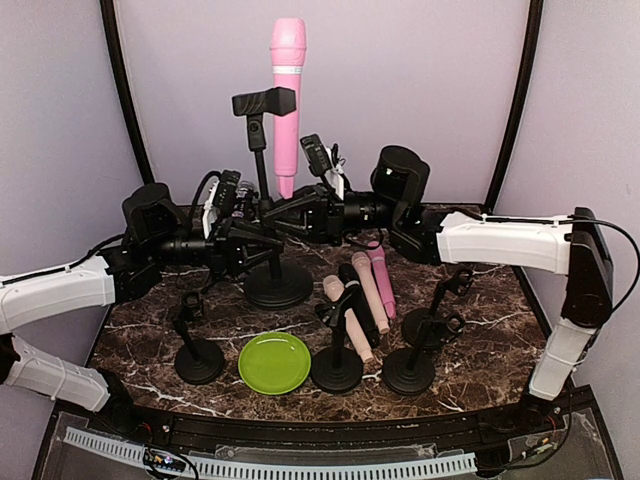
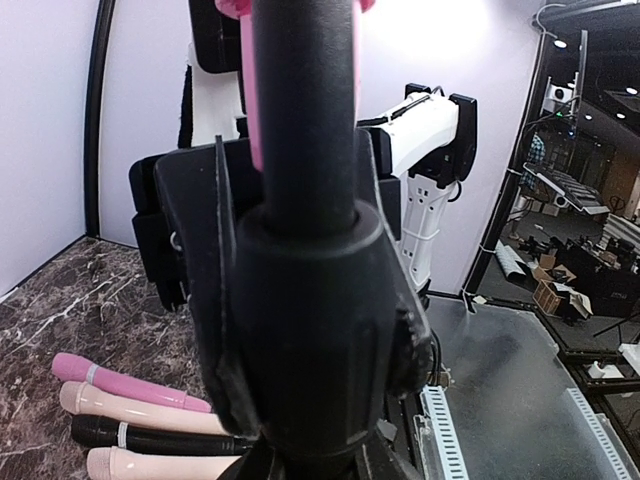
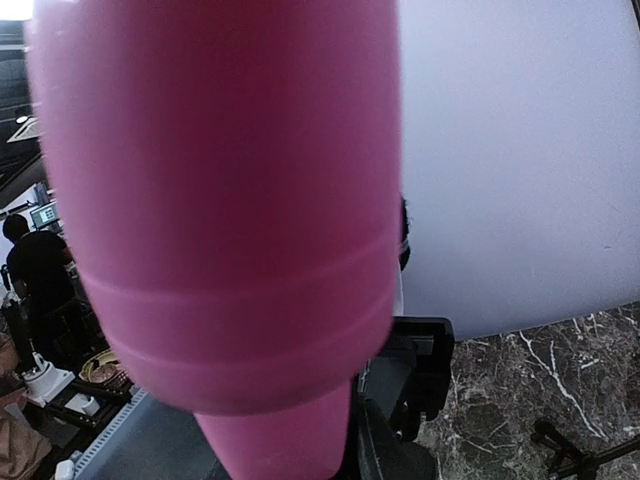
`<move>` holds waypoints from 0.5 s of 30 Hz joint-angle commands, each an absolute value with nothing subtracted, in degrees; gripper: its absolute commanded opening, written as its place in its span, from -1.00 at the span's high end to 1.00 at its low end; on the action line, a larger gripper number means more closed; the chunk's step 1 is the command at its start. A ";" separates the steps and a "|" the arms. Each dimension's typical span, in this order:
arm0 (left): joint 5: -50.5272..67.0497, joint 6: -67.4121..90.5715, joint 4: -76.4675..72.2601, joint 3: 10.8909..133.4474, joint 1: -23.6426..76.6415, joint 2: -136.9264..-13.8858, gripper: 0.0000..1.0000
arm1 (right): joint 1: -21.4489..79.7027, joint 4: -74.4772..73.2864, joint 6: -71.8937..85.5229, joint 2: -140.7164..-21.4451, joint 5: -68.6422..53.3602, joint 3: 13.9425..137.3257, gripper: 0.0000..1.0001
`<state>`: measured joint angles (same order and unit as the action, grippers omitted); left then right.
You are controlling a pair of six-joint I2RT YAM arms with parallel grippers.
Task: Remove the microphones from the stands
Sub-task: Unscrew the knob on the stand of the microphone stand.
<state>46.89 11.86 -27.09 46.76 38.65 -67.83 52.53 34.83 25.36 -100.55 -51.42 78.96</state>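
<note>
Filling the right wrist view, the pink microphone [image 3: 220,200] stands upright beside the stand's clip [image 1: 265,102], its base pinched by the right gripper [image 1: 285,205]. The left gripper [image 1: 262,232] clamps the stand pole [image 1: 261,165]. Spare microphones [image 1: 362,295], short stands [image 1: 198,352] and a green plate [image 1: 274,362] crowd below.

White-shelled arms [image 1: 500,243], black joints [image 1: 150,212], thin black cables [image 1: 627,245], black right hand [image 1: 288,203].

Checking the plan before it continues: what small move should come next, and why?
Probably the right gripper should lift the mic up, clear of the clip. It sits at the mic's lower end, and the left gripper clamps the stand to steady it.
</note>
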 commanded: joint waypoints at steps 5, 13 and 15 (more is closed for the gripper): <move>44.09 9.51 -31.25 48.10 37.85 -65.94 1.00 | 52.05 33.97 23.41 -92.06 -47.60 77.57 0.49; 28.60 9.12 -31.86 44.18 37.71 -61.20 1.00 | 50.87 34.50 21.98 -88.43 -39.45 72.06 -0.54; 24.00 8.81 -31.08 43.61 37.71 -59.92 1.00 | 50.47 35.91 22.83 -87.12 -37.07 69.89 -0.60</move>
<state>35.20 9.91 -26.89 44.49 38.02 -64.82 51.11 31.79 22.28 -89.71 -41.95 73.38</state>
